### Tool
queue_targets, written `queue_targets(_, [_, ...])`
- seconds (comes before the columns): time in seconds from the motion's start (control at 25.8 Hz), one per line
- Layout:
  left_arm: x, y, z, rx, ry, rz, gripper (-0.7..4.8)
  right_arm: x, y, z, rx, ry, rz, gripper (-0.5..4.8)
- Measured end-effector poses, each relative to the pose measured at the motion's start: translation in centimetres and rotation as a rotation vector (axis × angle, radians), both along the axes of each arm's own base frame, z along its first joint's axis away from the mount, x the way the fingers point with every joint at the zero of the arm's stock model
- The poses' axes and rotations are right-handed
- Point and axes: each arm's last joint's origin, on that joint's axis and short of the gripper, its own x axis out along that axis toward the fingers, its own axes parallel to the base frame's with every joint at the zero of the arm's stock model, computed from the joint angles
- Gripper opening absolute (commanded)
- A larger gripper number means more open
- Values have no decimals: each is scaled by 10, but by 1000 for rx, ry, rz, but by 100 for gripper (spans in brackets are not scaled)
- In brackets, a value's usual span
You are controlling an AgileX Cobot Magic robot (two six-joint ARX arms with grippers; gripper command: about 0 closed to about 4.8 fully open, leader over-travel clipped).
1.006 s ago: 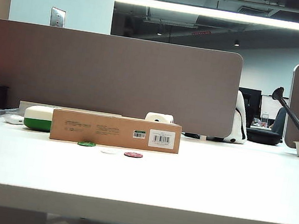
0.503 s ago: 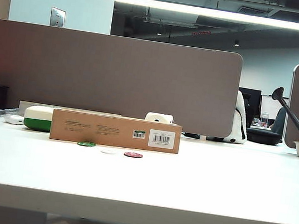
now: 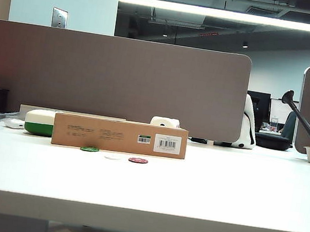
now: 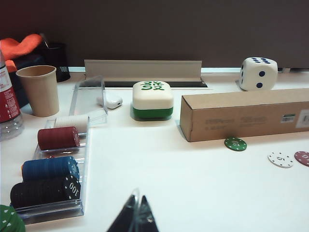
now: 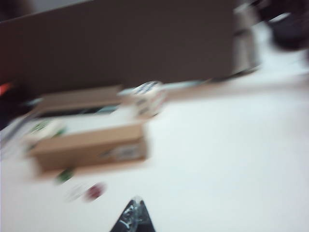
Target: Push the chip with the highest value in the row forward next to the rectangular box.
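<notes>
Left gripper point(image 4: 135, 217): I read its fingertips at the bottom centre of the left wrist view, meeting in a point, so pressed together and holding nothing; it sits well back from the chips
Right gripper point(image 5: 134, 217): tips show at the bottom centre of the right wrist view; that picture is smeared, but they meet in a point, closed on nothing
Change: across the last second the exterior view is the same; box and all three chips lie exactly where they were. I take the blur in the right wrist view to mean that arm is swinging
Chip point(image 4: 235, 144): green, lying just in front of the rectangular box point(image 4: 246, 116) near its left end, close to its front face; contact I cannot confirm
Row: white chip point(image 4: 280, 159) and dark red chip point(image 4: 303, 157) sit further right and further from the box
Task reading: I judge the push finished or nearly so
Arm pose: neither arm appears in the exterior view; both wrist cameras look across the table point(image 3: 219, 195) from low and behind
</notes>
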Motion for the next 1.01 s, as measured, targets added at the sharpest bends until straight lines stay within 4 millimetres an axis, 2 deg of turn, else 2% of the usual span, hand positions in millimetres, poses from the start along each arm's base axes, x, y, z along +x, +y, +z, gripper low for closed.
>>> queue_targets(0.12, [0,0,0,0,0,-1,-5,-5,-17,-1,15,-54,-105,-9])
queue_targets(0.27, [0,0,0,0,0,0,-5,-10,-35,-22,-5,-101,-272,-9])
queue_targets(0.31, [0,0,0,0,0,0,-5,-12,-39,-34,-47,-118,-304,-9])
queue_targets(0.54, [0,0,0,0,0,-1,-5,4,-36,-82,-126,-75,-171,-9])
queue_targets(0.74, [0,0,0,0,1,0,-5,11,-35,-96,-105,-137,-65,-9])
queue_targets(1.01, [0,0,0,0,0,-1,-5,13,-43,-112,-103,-182,-90,-9])
